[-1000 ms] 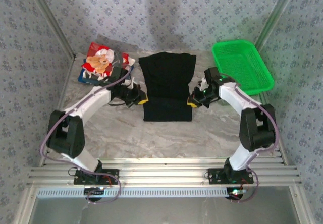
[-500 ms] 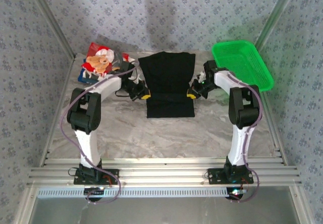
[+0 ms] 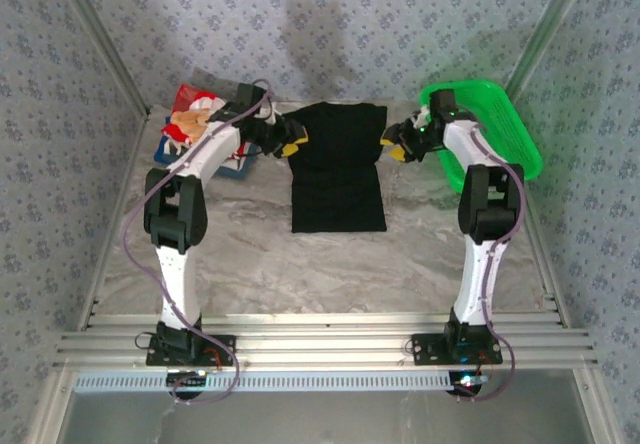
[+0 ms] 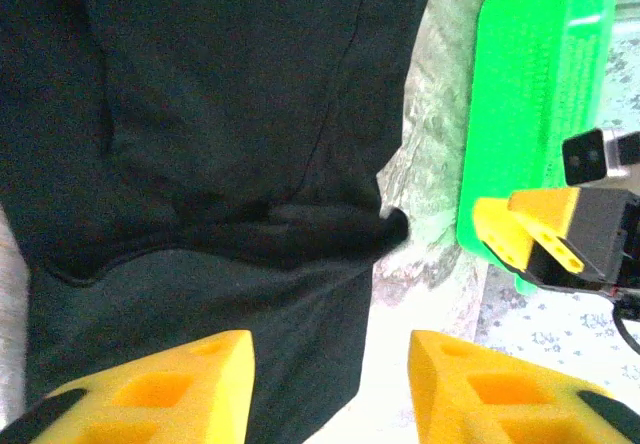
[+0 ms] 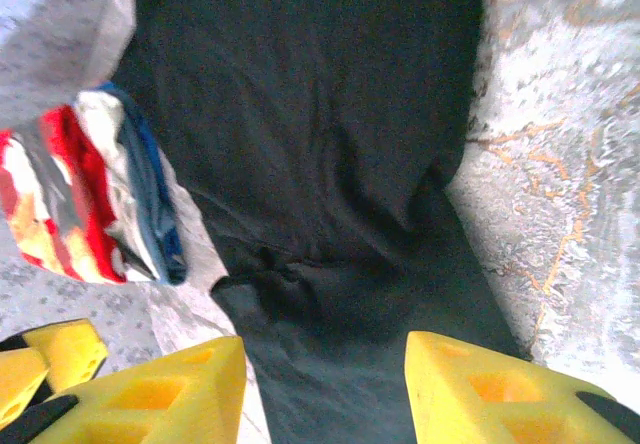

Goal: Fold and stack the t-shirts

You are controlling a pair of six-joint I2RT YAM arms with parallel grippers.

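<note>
A large black t-shirt (image 3: 336, 174) lies flat in a long strip at the table's middle. My left gripper (image 3: 293, 145) hovers at its far left edge and my right gripper (image 3: 397, 147) at its far right edge. Both stand open with nothing between the fingers. In the left wrist view the gripper (image 4: 330, 394) looks over the black cloth (image 4: 220, 134) and a bunched fold. From the right wrist, the open gripper (image 5: 325, 394) sees the same shirt (image 5: 320, 134). The red-and-white teddy-bear shirt (image 3: 192, 117) lies on a dark blue one (image 3: 236, 165) at the far left.
A green mesh basket (image 3: 490, 129) stands at the far right, just beyond my right arm, and also shows from the left wrist (image 4: 530, 84). Bare marble table (image 3: 320, 264) stretches in front of the black shirt. Patterned walls close in the back and sides.
Both grippers moved from the black shirt's middle sides toward its far end and opened from shut, letting go of the cloth. The arms now stretch farther out.
</note>
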